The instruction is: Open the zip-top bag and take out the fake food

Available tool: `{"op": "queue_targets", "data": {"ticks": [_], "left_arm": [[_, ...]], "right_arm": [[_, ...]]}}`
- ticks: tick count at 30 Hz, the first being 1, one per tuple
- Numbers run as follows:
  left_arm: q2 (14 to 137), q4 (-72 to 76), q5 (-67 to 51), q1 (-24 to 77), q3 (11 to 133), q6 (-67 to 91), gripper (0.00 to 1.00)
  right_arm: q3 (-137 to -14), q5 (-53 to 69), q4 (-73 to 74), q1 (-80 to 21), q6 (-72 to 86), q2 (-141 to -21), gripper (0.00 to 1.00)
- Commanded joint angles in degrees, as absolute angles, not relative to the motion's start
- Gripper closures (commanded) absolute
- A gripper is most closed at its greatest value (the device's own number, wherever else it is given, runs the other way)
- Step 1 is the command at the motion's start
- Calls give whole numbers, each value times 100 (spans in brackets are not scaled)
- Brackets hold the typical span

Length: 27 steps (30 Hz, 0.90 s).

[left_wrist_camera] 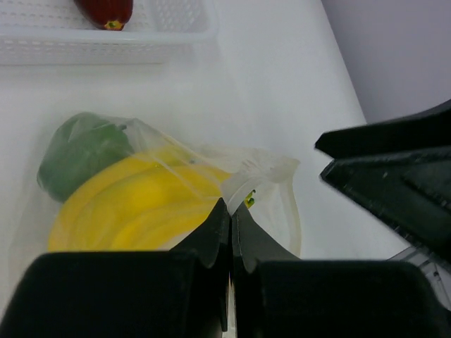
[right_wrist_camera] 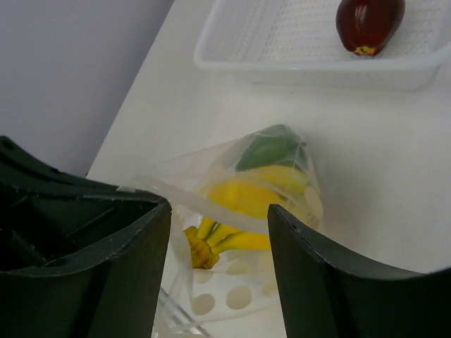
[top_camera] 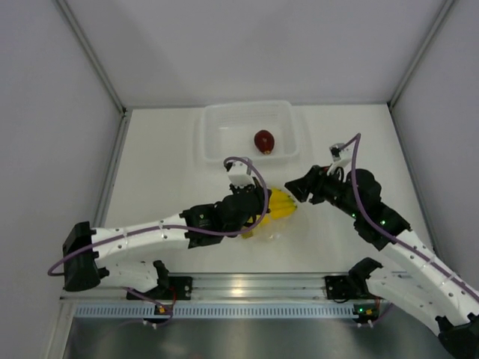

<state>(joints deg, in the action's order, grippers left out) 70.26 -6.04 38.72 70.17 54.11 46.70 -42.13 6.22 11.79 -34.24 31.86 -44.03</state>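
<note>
Bright, even overhead light, faint soft shadows; wrist views blur up close.

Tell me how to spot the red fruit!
At the far edge of the white table sits a clear rectangular tray. The dark red round fruit lies alone inside it. It is the only red toy; the yellow banana bunch and green piece are in the zip-top bag.

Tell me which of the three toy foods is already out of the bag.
The dark red fruit, lying in the white tray; the yellow bananas and green pepper are inside the clear bag.
</note>
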Motion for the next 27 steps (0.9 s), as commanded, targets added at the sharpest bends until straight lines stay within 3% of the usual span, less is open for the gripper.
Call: {"op": "queue_targets", "data": {"ticks": [1, 5, 13, 20, 22, 27], "left_arm": [[7381, 387, 3718, 7005, 6247, 4869, 100], [8067, 378, 3534, 7005, 6898, 4711, 100], [8359, 361, 2762, 6856, 6979, 4308, 100], [8043, -421, 1249, 5960, 6926, 3403, 100], [7911, -746, 1230, 5749, 6900, 3261, 100], [7875, -835, 618, 5678, 6697, 2997, 100]], "right_arm": [[-4026, 1037, 948, -3516, 3489, -3930, 42], [-3753, 958, 1238, -3524, 3253, -3175, 45], [-3481, 370, 1706, -3533, 2760, -3164, 46], [-2445, 369, 126, -3603, 3487, -3419, 50], [-2031, 230, -707, -3831, 3621, -3515, 50], [-2152, -509, -1133, -4848, 3148, -4244, 46]]}}
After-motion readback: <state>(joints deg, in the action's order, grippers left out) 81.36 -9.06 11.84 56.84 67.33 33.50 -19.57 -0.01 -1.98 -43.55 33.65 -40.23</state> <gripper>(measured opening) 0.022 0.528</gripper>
